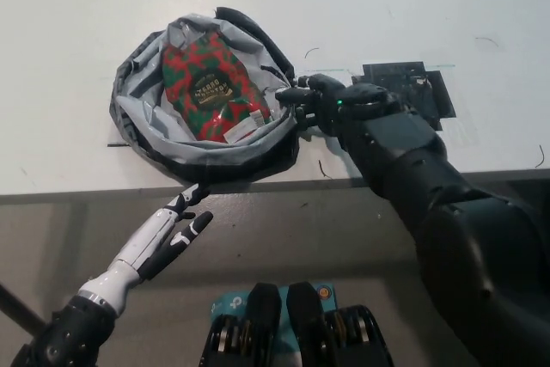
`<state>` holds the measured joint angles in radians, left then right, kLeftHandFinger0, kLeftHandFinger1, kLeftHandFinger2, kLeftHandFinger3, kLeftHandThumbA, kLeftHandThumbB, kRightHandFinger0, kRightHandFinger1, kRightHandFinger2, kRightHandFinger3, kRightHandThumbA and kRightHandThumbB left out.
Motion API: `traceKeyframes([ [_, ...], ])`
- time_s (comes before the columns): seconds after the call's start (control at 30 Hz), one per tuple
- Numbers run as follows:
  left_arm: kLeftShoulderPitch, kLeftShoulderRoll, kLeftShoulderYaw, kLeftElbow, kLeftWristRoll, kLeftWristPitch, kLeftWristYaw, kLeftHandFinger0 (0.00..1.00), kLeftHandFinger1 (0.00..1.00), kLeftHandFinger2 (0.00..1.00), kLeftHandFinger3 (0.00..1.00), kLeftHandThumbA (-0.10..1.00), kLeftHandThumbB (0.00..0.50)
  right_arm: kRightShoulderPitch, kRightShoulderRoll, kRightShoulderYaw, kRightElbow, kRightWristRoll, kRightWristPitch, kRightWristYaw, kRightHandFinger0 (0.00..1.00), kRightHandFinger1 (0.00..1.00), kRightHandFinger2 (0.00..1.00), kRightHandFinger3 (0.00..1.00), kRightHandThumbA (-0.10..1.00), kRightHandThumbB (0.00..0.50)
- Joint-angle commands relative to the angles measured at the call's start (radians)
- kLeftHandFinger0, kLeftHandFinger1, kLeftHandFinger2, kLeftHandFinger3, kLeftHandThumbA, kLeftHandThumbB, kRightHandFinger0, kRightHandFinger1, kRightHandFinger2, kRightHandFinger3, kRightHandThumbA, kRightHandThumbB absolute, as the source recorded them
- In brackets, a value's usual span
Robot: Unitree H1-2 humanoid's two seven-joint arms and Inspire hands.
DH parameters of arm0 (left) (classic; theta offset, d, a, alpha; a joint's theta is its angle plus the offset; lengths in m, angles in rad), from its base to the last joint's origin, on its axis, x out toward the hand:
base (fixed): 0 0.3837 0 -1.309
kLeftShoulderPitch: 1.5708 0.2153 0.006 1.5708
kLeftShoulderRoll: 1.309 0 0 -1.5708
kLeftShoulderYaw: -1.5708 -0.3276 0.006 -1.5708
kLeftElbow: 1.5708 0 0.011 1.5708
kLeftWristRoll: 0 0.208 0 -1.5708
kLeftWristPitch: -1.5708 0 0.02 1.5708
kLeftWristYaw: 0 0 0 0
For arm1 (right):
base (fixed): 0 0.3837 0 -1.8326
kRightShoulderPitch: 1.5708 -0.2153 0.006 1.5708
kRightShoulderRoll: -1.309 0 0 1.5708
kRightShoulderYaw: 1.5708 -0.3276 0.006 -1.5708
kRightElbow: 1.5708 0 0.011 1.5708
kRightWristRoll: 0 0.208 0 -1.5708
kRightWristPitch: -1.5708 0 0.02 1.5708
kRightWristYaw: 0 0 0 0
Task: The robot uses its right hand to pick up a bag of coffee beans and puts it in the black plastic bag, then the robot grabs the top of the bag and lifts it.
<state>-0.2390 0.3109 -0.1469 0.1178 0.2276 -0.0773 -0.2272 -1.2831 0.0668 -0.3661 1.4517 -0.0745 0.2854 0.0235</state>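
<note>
The red and green coffee bean bag [210, 83] lies inside the black plastic bag [163, 145], whose rolled-down rim shows a grey lining. My black right hand [322, 100] sits at the bag's right rim, fingers touching the rim edge; whether they pinch it is unclear. My white left hand [168, 229] rests open below the table's front edge, under the bag, touching nothing.
The white table [430, 6] carries a black taped patch [412, 92] just right of my right hand. The table's front edge [69, 188] runs across below the bag. A blue box [228, 305] lies on the floor.
</note>
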Motion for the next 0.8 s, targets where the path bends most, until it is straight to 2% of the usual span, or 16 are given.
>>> traceKeyframes([
  [0.0, -0.03, 0.013, 0.009, -0.041, -0.014, -0.019, -0.006, 0.94, 1.0, 1.0, 1.0, 1.0, 0.141, -0.15, -0.03, -0.455, -0.031, 0.54, -0.064, -0.056, 0.0, 0.0, 0.42, 0.74, -0.1, 0.146],
  [0.07, -0.029, 0.011, 0.01, -0.041, -0.019, -0.024, -0.006, 0.94, 1.0, 1.0, 1.0, 1.0, 0.125, -0.161, -0.029, -0.494, -0.033, 0.551, -0.065, -0.059, 0.0, 0.0, 0.44, 0.89, -0.1, 0.14],
  [0.13, -0.029, 0.012, 0.01, -0.042, -0.017, -0.023, -0.006, 0.95, 1.0, 1.0, 1.0, 1.0, 0.111, -0.165, -0.028, -0.516, -0.034, 0.548, -0.07, -0.053, 0.0, 0.0, 0.48, 0.83, -0.1, 0.14],
  [0.2, -0.03, 0.014, 0.009, -0.038, -0.016, -0.027, -0.006, 0.94, 1.0, 1.0, 1.0, 1.0, 0.112, -0.179, -0.028, -0.548, -0.036, 0.554, -0.071, -0.044, 0.0, 0.02, 0.58, 0.96, -0.1, 0.149],
  [0.23, -0.031, 0.015, 0.009, -0.037, -0.014, -0.027, -0.006, 0.94, 1.0, 1.0, 1.0, 1.0, 0.113, -0.185, -0.028, -0.561, -0.037, 0.554, -0.071, -0.041, 0.0, 0.03, 0.6, 0.95, -0.1, 0.149],
  [0.3, -0.032, 0.015, 0.009, -0.033, -0.015, -0.028, -0.007, 0.95, 1.0, 1.0, 1.0, 1.0, 0.12, -0.203, -0.031, -0.583, -0.04, 0.552, -0.063, -0.038, 0.0, 0.04, 0.6, 0.91, -0.1, 0.159],
  [0.43, -0.03, 0.012, 0.01, -0.036, -0.018, -0.02, -0.007, 0.96, 1.0, 1.0, 1.0, 1.0, 0.134, -0.235, -0.036, -0.604, -0.049, 0.542, -0.059, -0.025, 0.0, 0.0, 0.51, 0.62, -0.1, 0.121],
  [0.47, -0.029, 0.013, 0.009, -0.037, -0.015, -0.022, -0.006, 0.95, 1.0, 1.0, 1.0, 1.0, 0.13, -0.245, -0.037, -0.617, -0.051, 0.549, -0.052, -0.022, 0.0, 0.0, 0.51, 0.67, -0.1, 0.125],
  [0.5, -0.028, 0.014, 0.008, -0.033, -0.011, -0.029, -0.003, 0.94, 1.0, 1.0, 1.0, 1.0, 0.137, -0.253, -0.039, -0.628, -0.053, 0.555, -0.046, -0.019, 0.0, 0.0, 0.51, 0.59, -0.1, 0.119],
  [0.57, -0.029, 0.014, 0.007, -0.031, -0.008, -0.031, -0.002, 0.94, 1.0, 1.0, 1.0, 1.0, 0.138, -0.266, -0.041, -0.639, -0.056, 0.557, -0.043, -0.017, 0.0, 0.0, 0.51, 0.58, -0.1, 0.117],
  [0.6, -0.029, 0.013, 0.007, -0.027, -0.009, -0.04, 0.0, 0.92, 1.0, 1.0, 1.0, 1.0, 0.136, -0.274, -0.041, -0.64, -0.06, 0.555, -0.048, -0.012, 0.0, 0.0, 0.52, 0.6, -0.1, 0.11],
  [0.63, -0.028, 0.013, 0.007, -0.031, -0.007, -0.037, 0.0, 0.92, 1.0, 1.0, 1.0, 1.0, 0.139, -0.281, -0.042, -0.643, -0.062, 0.556, -0.049, -0.013, 0.0, 0.0, 0.53, 0.77, -0.1, 0.112],
  [0.67, -0.028, 0.014, 0.007, -0.031, -0.007, -0.036, 0.0, 0.92, 1.0, 1.0, 1.0, 1.0, 0.15, -0.292, -0.044, -0.646, -0.065, 0.558, -0.047, -0.015, 0.0, 0.0, 0.54, 0.87, -0.1, 0.112],
  [0.7, -0.029, 0.015, 0.008, -0.032, -0.008, -0.035, -0.001, 0.92, 1.0, 1.0, 1.0, 1.0, 0.153, -0.297, -0.044, -0.647, -0.065, 0.559, -0.046, -0.015, 0.0, 0.0, 0.54, 0.9, -0.1, 0.112],
  [0.73, -0.03, 0.016, 0.008, -0.031, -0.007, -0.037, 0.0, 0.92, 1.0, 1.0, 1.0, 1.0, 0.153, -0.316, -0.048, -0.64, -0.071, 0.555, -0.046, -0.013, 0.0, 0.01, 0.55, 0.51, -0.1, 0.117],
  [0.77, -0.031, 0.015, 0.008, -0.03, -0.007, -0.038, 0.0, 0.92, 1.0, 1.0, 1.0, 1.0, 0.147, -0.325, -0.05, -0.635, -0.074, 0.554, -0.046, -0.015, 0.0, 0.01, 0.56, 0.43, -0.1, 0.117],
])
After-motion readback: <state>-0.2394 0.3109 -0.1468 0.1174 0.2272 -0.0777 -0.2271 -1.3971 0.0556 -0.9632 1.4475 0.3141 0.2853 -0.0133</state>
